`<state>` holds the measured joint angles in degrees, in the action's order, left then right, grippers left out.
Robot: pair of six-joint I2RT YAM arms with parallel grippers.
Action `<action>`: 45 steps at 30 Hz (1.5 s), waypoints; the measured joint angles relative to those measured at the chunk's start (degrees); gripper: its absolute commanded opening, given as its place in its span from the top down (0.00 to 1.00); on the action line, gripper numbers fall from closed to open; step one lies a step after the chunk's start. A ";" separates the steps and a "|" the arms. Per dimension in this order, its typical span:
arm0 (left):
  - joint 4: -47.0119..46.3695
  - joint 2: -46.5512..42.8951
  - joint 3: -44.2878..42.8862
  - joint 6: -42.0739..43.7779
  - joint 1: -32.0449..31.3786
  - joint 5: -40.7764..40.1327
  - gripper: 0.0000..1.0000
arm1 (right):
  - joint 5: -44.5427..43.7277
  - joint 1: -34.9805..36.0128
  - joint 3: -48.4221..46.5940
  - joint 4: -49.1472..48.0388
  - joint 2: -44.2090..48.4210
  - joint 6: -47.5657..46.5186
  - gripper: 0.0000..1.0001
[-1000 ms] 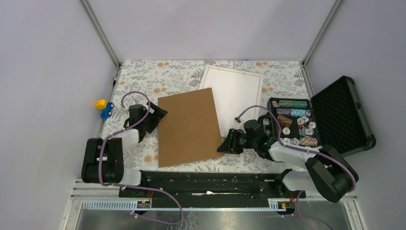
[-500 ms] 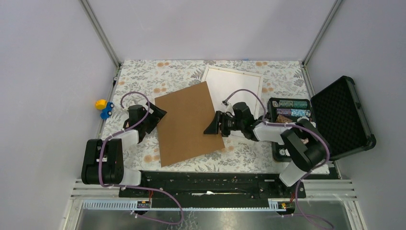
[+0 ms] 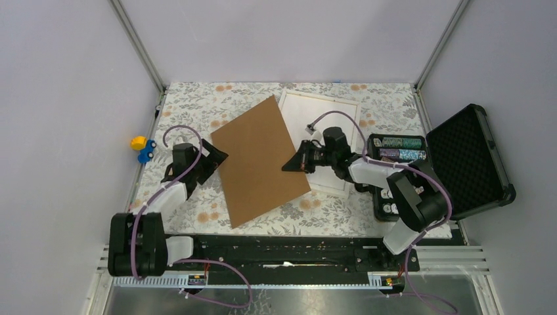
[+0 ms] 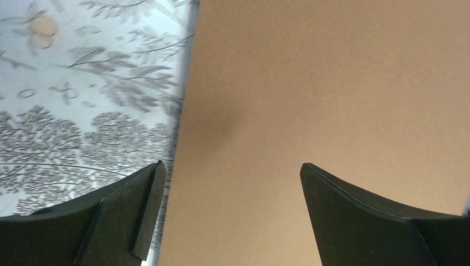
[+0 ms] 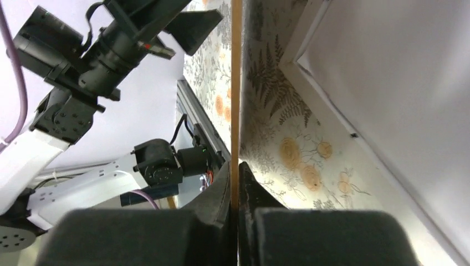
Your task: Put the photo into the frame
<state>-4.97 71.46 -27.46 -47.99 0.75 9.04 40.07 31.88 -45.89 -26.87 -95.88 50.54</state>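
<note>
Right gripper (image 3: 293, 163) clamps the right edge of the brown backing board (image 3: 256, 164), holding it raised, apparently to lay it onto the frame (image 3: 325, 115) lying flat beside it. Left gripper (image 3: 213, 156) hangs open at the board's left edge. No view shows the photo.

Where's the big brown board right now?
In the top view, the brown board lies tilted in the middle of the table, its right edge pinched by the right gripper, just left of the white frame.

Soft, even light; shadows faint. Top view sharp. Left wrist: tablecloth (image 4: 83, 83) motion-blurred, upper left. Right wrist: right gripper (image 5: 235, 172) defocused, bottom.
</note>
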 measured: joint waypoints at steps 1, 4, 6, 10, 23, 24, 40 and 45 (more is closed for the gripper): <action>1.22 -1.53 -0.63 0.15 -0.15 0.52 0.01 | 0.79 -1.29 0.00 0.44 1.07 0.24 1.00; 5.07 -5.07 -4.81 1.33 -0.50 2.29 0.01 | 2.25 -6.40 1.14 1.36 3.48 0.50 1.00; 7.10 -6.16 -8.59 2.67 -0.50 3.74 0.01 | 3.56 -11.41 3.19 1.75 5.97 0.63 1.00; 10.01 -5.62 -16.61 5.64 -0.48 8.41 0.01 | 6.82 -23.56 5.79 6.01 12.28 0.66 1.00; 15.54 17.22 -37.73 8.74 -10.56 21.24 0.02 | 12.59 -35.39 5.46 10.03 13.46 -2.10 1.00; 15.63 18.99 -38.97 8.72 -11.34 21.35 0.02 | 12.68 -35.39 5.46 9.79 12.96 -2.10 1.00; 10.21 36.74 -40.44 4.00 -13.44 21.59 0.02 | 11.45 -35.41 5.46 -3.98 3.28 3.30 1.00; 6.91 37.46 -37.05 0.85 -13.57 22.23 0.02 | 10.49 -35.39 5.46 -5.92 2.23 3.91 1.00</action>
<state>1.93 108.92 -64.51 -47.13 -12.82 31.27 50.57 -3.51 -40.42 -32.80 -93.65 54.46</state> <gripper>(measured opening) 0.979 0.030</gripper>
